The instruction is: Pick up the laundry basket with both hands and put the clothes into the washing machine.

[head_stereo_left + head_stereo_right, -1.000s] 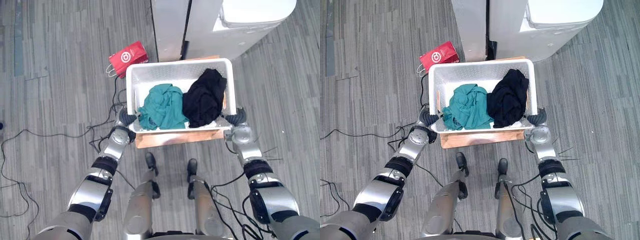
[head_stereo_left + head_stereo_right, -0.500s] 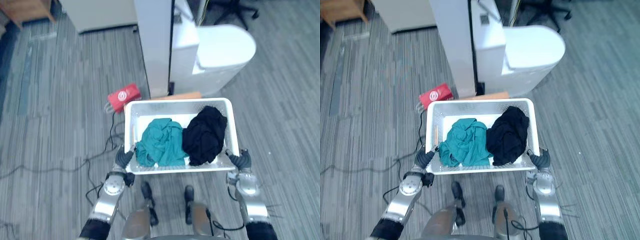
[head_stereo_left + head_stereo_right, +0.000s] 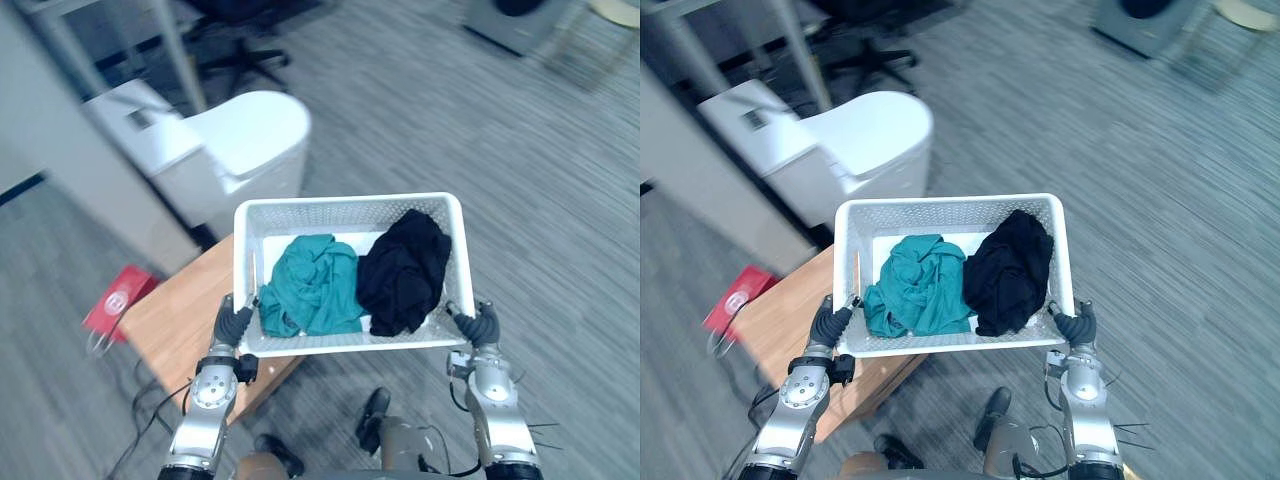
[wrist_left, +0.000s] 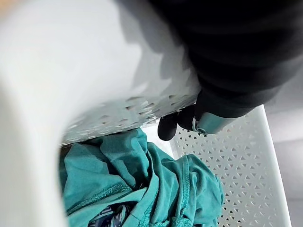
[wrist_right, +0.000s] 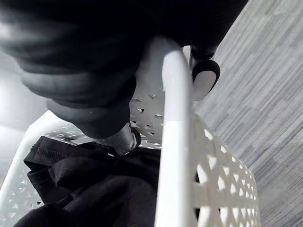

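Note:
A white perforated laundry basket (image 3: pixel 340 208) hangs in the air before me, carried between both hands. Inside lie a teal garment (image 3: pixel 312 284) on the left and a black garment (image 3: pixel 405 270) on the right. My left hand (image 3: pixel 232 323) is curled over the rim at the basket's near left corner, its fingers (image 4: pixel 176 124) hooked over the wall. At the near right corner my right hand (image 3: pixel 480 325) grips the rim (image 5: pixel 174 142) the same way. A white fixture with a rounded top stands on the floor beyond the basket, to the left.
A low wooden platform (image 3: pixel 180 325) sits below the basket's left side. A small red bag (image 3: pixel 120 298) lies on the floor left of it. A black office chair (image 3: pixel 235 45) stands farther back. Open grey plank floor spreads to the right.
The basket has risen off the wooden platform in both hands. The camera has swung, so the washing machine now shows at upper right and the red bag lower left.

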Controlling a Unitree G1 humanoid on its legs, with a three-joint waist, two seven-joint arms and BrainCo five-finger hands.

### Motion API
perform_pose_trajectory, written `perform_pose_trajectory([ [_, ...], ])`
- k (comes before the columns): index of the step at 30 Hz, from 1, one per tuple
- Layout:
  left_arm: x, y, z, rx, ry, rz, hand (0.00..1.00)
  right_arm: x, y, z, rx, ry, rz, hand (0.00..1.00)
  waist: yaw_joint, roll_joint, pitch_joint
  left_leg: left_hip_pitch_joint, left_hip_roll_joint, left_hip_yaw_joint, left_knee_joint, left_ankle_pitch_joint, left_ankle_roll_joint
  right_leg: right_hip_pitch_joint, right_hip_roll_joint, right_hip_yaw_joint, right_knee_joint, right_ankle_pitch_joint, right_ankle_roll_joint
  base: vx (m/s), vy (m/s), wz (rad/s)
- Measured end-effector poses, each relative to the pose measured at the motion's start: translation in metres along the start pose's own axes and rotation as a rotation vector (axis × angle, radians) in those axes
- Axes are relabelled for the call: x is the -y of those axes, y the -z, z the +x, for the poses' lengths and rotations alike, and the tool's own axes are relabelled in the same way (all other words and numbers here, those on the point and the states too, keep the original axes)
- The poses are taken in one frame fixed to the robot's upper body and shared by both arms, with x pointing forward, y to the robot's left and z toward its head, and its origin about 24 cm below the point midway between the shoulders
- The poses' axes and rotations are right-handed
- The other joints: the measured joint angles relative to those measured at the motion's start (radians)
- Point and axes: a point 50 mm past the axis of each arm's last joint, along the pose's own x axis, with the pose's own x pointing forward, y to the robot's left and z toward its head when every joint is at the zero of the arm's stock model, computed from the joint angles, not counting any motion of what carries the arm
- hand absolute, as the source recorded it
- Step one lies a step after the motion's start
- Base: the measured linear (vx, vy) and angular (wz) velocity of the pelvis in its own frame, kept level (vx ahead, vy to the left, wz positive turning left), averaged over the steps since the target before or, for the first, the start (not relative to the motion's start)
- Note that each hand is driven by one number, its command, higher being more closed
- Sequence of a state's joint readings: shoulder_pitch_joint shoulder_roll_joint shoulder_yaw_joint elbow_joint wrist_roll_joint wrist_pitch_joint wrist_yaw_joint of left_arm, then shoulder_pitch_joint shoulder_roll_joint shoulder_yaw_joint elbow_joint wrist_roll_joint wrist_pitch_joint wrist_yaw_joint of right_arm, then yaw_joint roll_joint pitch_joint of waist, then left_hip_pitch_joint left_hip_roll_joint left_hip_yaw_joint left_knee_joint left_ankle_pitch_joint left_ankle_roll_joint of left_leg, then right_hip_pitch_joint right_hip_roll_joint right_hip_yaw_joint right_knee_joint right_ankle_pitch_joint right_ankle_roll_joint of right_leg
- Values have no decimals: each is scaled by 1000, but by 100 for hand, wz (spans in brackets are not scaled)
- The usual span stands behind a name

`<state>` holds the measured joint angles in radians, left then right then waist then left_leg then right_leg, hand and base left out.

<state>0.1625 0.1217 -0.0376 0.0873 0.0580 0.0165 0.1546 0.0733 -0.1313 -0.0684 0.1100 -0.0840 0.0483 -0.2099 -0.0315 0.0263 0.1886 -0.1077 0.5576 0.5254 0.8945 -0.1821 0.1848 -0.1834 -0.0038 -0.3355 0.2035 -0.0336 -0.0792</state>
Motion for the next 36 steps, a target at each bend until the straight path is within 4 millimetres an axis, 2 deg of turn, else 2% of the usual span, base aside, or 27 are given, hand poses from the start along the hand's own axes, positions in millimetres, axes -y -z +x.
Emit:
perform_pose_trajectory([
  [1,6,1,-2,-9,2,-32,100,5,-3,4,14,2,-19,100,13,10,3,-69,-123,-207,44,-63,-91,9,28,66,-9,-8,-9,198,66,-183],
  [2,9,4,-4,-22,1,-51,100,6,-5,7,19,-2,-36,100,27,12,4,-113,-254,-343,21,-99,-127,29,46,119,-26,-1,-21,246,79,-180],
  [4,9,6,-6,-31,0,-52,100,6,-6,9,23,-11,-40,100,53,13,6,-170,-382,-423,-95,-122,-140,74,62,181,-71,1,-23,227,66,-146],
  [5,8,6,-5,-31,-6,-52,100,5,-7,9,26,-14,-42,100,58,14,6,-196,-408,-438,-143,-119,-145,87,64,198,-90,1,-23,229,82,-148],
  [7,7,5,-5,-27,-19,-67,100,4,-12,11,50,-33,-64,100,88,50,6,-257,-435,-442,-460,-41,-237,143,97,276,-189,-9,-8,243,125,-146],
  [8,5,5,-5,-30,-31,-75,100,3,-12,12,52,-38,-67,100,111,66,11,-248,-414,-436,-484,16,-239,153,127,299,-170,-11,18,367,82,-140],
  [9,1,4,-5,-22,-45,-73,100,-5,-12,11,49,-50,-50,100,126,56,13,-252,-413,-422,-440,27,-250,144,136,334,-28,-53,-1,453,9,-77],
  [11,-2,-1,-5,-2,-55,-77,100,-3,-19,17,70,-40,-54,100,120,68,19,-339,-402,-418,-291,-20,-257,217,130,345,-119,-133,-7,419,55,-19],
  [12,-1,-1,-7,-6,-65,-95,100,-5,-23,19,78,-46,-52,100,125,65,18,-360,-421,-395,-311,-19,-219,216,110,339,-94,-159,26,396,183,0],
  [13,-2,4,-10,-33,-75,-100,100,-6,-19,16,63,-51,-51,100,130,32,12,-320,-449,-353,-328,-12,-112,195,67,340,22,-240,77,573,207,1],
  [14,-3,8,-13,-47,-77,-96,100,-9,-15,13,48,-57,-39,100,131,7,7,-292,-474,-327,-340,-28,-95,174,47,344,122,-290,122,659,172,21],
  [15,-3,14,-17,-74,-78,-94,100,-13,-11,10,31,-59,-25,100,121,-3,4,-248,-510,-323,-337,-61,-75,97,4,349,377,-327,282,599,134,33],
  [16,-2,15,-18,-80,-73,-93,100,-13,-9,9,23,-56,-23,100,114,-3,4,-226,-525,-330,-338,-72,-70,63,-13,346,484,-312,354,627,148,77],
  [17,-2,16,-18,-84,-52,-65,100,-13,2,5,-19,-52,-25,100,97,-8,5,-133,-571,-360,-376,-100,-57,-16,-70,325,747,-283,341,642,113,66],
  [18,-3,17,-19,-87,-48,-55,100,-14,6,3,-34,-57,-25,100,100,-8,5,-71,-583,-365,-413,-108,-50,-40,-96,299,807,-282,304,630,99,58],
  [21,-2,11,-16,-58,-18,-19,100,-7,7,-3,-34,-29,1,100,79,4,6,121,-571,-452,-574,-139,-59,-173,-138,143,662,-316,125,700,-30,52],
  [23,5,3,-10,-24,32,8,100,2,8,-3,-30,8,10,100,40,3,6,196,-554,-507,-659,-145,-73,-263,-139,122,314,-212,154,732,-170,85],
  [24,11,0,-6,-14,52,11,100,7,8,-2,-35,29,14,100,31,-10,7,259,-558,-507,-715,-144,-92,-300,-155,123,111,-104,192,671,-214,51],
  [25,14,1,-4,-18,61,14,100,10,9,-2,-35,39,13,100,14,-16,7,330,-559,-504,-750,-164,-141,-334,-173,123,14,-35,208,703,-222,39],
  [27,13,6,-6,-40,61,26,100,11,12,-4,-50,37,5,100,-2,-36,-3,436,-563,-496,-774,-186,-179,-334,-171,127,-32,6,155,715,-227,15],
  [28,18,12,-7,-67,65,10,100,14,15,-4,-58,34,-17,100,-7,8,-22,476,-519,-494,-753,-190,-189,-341,-137,145,52,160,99,1007,-319,0],
  [29,24,12,-7,-75,68,-13,100,18,17,-4,-66,44,-22,100,-8,56,-47,444,-463,-488,-648,-176,-214,-348,-94,130,114,200,69,845,-263,-4],
  [31,28,10,-5,-73,68,-21,100,20,16,-4,-64,49,-23,100,-8,93,-39,348,-388,-470,-369,-88,-299,-317,-38,95,169,157,31,602,-222,-23],
  [32,26,15,-7,-96,60,-28,100,17,16,-4,-65,36,-26,100,0,111,-30,241,-318,-457,-109,153,-301,-248,20,91,174,94,8,1013,-359,-52],
  [33,25,21,-10,-121,52,-29,100,13,17,-5,-74,27,-20,100,17,112,-22,131,-261,-463,152,223,-304,-159,65,92,156,54,-3,850,-277,-47],
  [34,25,22,-11,-124,55,-29,100,14,17,-6,-74,34,-19,100,24,108,-17,71,-253,-472,261,182,-300,-111,77,93,141,35,-10,812,-236,-39],
  [36,26,24,-14,-132,57,-42,100,16,6,-8,-26,52,-5,100,53,68,9,-114,-275,-418,352,34,-210,74,91,142,53,-23,-22,603,-127,-29],
])
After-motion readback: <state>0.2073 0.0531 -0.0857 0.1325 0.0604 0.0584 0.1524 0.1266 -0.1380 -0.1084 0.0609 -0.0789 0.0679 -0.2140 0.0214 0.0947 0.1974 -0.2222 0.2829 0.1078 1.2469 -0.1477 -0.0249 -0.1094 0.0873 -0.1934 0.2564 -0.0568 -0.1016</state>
